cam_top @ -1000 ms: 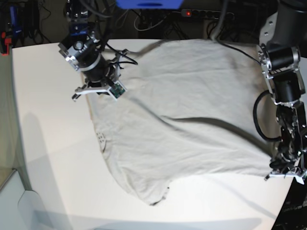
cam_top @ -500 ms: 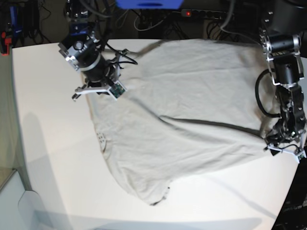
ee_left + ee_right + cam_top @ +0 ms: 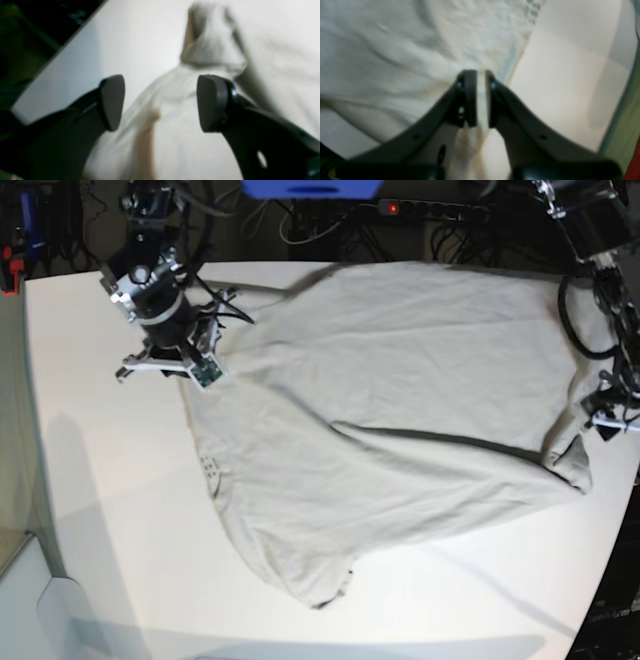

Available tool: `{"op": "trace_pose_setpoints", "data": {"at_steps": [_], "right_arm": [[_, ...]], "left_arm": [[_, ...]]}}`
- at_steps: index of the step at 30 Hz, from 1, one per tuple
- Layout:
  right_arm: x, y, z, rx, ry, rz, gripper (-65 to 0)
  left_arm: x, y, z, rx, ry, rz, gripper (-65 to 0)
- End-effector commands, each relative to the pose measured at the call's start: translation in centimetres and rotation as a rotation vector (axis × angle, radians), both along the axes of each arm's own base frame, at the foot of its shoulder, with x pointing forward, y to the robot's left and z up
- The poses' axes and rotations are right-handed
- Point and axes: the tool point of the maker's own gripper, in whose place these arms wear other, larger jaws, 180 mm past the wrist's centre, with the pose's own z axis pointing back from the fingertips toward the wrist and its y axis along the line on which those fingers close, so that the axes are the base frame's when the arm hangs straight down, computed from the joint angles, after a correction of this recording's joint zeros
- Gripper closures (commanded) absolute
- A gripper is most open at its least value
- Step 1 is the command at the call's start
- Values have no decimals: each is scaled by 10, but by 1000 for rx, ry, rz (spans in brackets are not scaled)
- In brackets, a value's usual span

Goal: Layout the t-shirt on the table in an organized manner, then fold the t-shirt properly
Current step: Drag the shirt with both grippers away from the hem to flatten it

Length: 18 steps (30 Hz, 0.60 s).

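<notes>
T-shirt: light grey-beige, spread over most of the white table, from the far edge toward the near middle. Not flat. One long dark crease runs across its middle, with many small wrinkles either side. A printed neck label shows near the edge on the base view's left side; a rounded lobe of cloth reaches toward the near edge. On that view's right side the cloth bunches into a small raised fold close to the table edge.

Left gripper: jaws wide apart, nothing between the pads. Below the gap lies a blurred ridge of shirt fabric, with the bunched fold beyond it (focus is soft, contact with the cloth cannot be told). In the base view this gripper hangs at the right edge, its arm coming down from the top corner, just beside the bunched fold.

Right gripper: jaws nearly together, a narrow slit between them, pale cloth showing in the slit and lying below. It holds nothing and hovers above the shirt's edge; bare table lies to one side. In the base view, right gripper sits at the shirt's far corner on that view's left, arm angled down from the back.
</notes>
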Motion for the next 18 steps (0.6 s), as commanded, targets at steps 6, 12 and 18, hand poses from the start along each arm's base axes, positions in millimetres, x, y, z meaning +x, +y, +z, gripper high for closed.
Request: {"op": "trace_pose_setpoints", "data": {"at_steps": [6,12,18], "right_arm": [[-5,-27,4,-2,-9,-108,-282],[-18,-41,-7,-41,67,-157,-369],[-34,-38,-16,-39,106,-150,-371]], "left_arm": [[-54,-20,-19,22,92,-41,-444],[-90,-21,-42,18,190,-43,-541],[-96,-17,-43,33,209,-44,-594]]}}
